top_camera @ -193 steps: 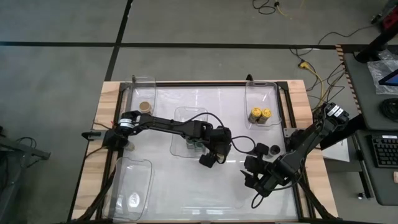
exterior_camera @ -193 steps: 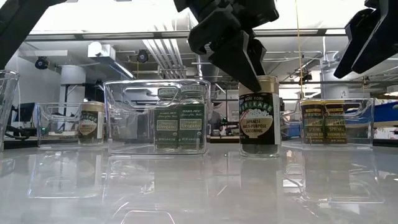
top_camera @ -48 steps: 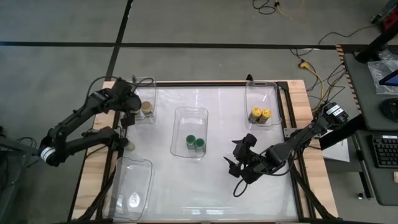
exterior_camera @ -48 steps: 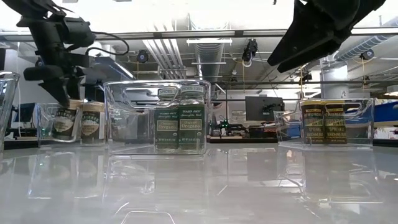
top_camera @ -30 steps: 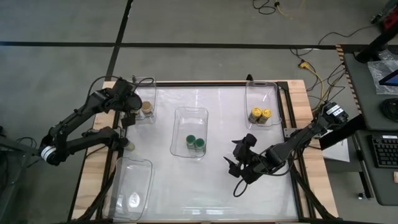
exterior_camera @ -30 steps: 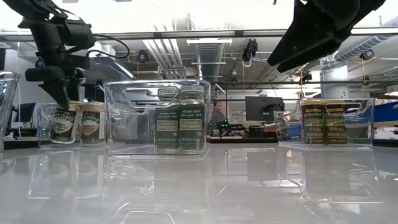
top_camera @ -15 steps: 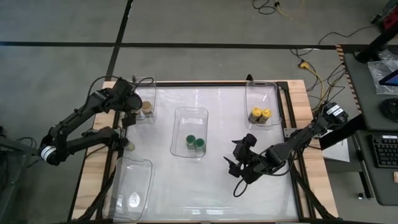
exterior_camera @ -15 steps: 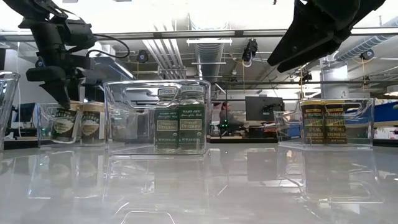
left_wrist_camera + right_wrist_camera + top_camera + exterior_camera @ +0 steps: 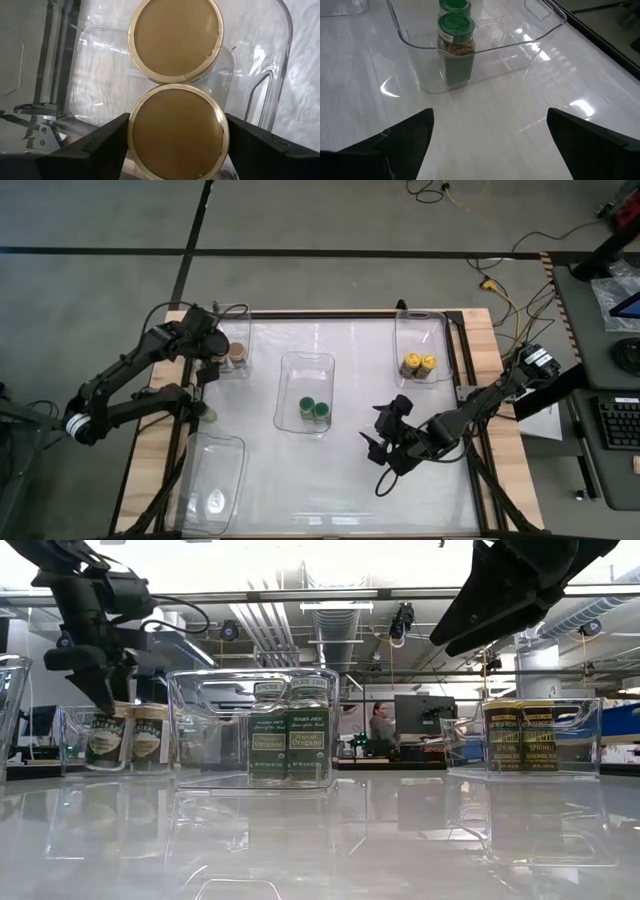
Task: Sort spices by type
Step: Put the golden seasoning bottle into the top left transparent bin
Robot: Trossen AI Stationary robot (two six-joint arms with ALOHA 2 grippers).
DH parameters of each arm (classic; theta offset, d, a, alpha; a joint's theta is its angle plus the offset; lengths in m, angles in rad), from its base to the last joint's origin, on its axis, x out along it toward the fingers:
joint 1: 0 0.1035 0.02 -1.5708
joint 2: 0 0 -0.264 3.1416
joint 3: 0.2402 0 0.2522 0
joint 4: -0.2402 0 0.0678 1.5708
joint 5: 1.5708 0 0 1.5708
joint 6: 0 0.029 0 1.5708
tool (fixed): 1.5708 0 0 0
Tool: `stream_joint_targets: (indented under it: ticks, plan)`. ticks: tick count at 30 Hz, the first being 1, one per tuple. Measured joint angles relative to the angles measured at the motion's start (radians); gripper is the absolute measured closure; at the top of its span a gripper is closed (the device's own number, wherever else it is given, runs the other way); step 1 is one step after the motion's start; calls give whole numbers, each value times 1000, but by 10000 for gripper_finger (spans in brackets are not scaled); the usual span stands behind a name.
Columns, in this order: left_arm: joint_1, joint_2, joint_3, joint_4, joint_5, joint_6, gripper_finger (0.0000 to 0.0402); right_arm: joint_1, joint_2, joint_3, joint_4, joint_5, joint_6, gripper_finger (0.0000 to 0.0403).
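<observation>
Over the far-left clear bin (image 9: 232, 340) the left gripper (image 9: 211, 363) hangs with its jaws straddling a tan-lidded jar (image 9: 178, 132); the dark fingers (image 9: 102, 145) stand at either side of the lid, and whether they press it or only flank it cannot be told. A second tan-lidded jar (image 9: 176, 39) stands touching the first in the same bin. Two green-lidded jars (image 9: 313, 409) stand side by side in the middle bin (image 9: 305, 362), and two yellow-lidded jars (image 9: 419, 364) sit together in the far-right bin (image 9: 421, 325). A fourth bin (image 9: 211, 465) lies at the near-left of the glossy white worktop (image 9: 340, 470). The right gripper (image 9: 383, 444) hovers above bare worktop near the middle bin, jaws spread wide, holding nothing. Behind the worktop, in the low view, a person (image 9: 381, 727) sits in the room.
</observation>
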Motion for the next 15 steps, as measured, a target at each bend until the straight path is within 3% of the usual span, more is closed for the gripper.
stream_joint_targets:
  ticks: [15]
  plan:
    - [0, 27, 0, 5, -1, 62, 122, 0, 0, 0, 1, -1, 9, 24]
